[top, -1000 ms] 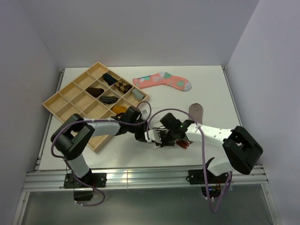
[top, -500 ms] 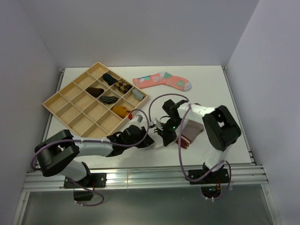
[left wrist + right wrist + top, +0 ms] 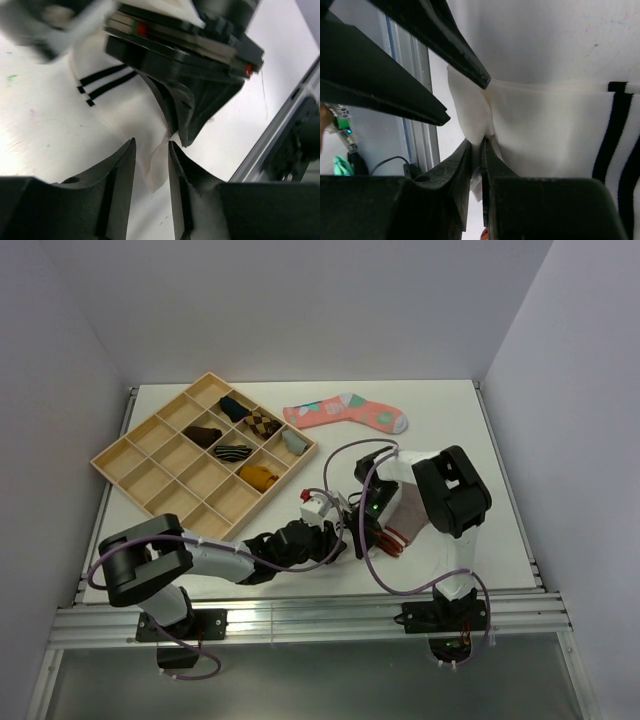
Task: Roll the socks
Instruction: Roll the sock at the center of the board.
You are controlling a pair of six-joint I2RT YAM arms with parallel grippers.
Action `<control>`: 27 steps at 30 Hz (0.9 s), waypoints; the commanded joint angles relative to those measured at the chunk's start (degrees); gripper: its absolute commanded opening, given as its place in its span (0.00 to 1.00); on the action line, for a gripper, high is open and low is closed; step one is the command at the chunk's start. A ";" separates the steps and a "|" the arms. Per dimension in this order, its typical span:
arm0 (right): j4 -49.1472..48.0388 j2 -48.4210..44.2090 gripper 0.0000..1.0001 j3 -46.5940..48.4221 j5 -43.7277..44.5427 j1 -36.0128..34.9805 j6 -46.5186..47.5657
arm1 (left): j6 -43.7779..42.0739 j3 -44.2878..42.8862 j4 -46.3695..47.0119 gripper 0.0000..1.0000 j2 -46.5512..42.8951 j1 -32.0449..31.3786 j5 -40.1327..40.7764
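Observation:
The white sock (image 3: 125,105) with dark cuff stripes (image 3: 615,130) lies on the table between both grippers; in the top view they mostly hide it. My right gripper (image 3: 481,142) (image 3: 356,528) is shut on a fold at that sock's edge. My left gripper (image 3: 151,145) (image 3: 333,538) faces it, jaws apart, with a loose corner of the white fabric lying between them, unpinched. The taupe-brown sock (image 3: 408,512) lies just right of the grippers, its red-striped cuff (image 3: 392,545) toward the front edge.
A wooden divided tray (image 3: 120,455) with several rolled socks sits at the back left. A coral-pink patterned sock (image 3: 345,412) lies flat at the back. The table's front rail (image 3: 300,615) runs close in front of the grippers.
The left arm has swung nearer the front edge and its jaws have widened. The right arm has folded upright, keeping its grip. The taupe sock has stayed about where it was.

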State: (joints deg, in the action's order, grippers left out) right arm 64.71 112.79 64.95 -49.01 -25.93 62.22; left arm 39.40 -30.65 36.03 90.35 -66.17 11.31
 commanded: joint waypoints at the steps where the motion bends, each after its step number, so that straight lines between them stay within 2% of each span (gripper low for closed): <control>1: 1.30 0.85 0.12 1.50 -0.73 0.71 -2.36 | -5.82 -2.04 7.29 0.38 1.76 -0.54 -4.98; 4: 0.16 1.03 0.12 0.88 -0.21 0.97 -3.41 | -6.61 -1.69 9.14 0.43 2.64 -0.54 -7.60; 11: 0.60 2.69 0.11 2.20 0.15 1.85 -4.12 | -7.76 -5.03 8.53 0.43 7.03 -0.54 -12.01; 27: 0.60 4.28 0.11 2.90 0.59 3.08 -4.91 | -8.55 -5.91 8.00 0.41 10.73 -0.45 -12.72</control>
State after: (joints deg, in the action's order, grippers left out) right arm 64.90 116.01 65.80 -49.01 -23.51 57.43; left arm 32.14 -34.72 42.22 99.90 -66.37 0.08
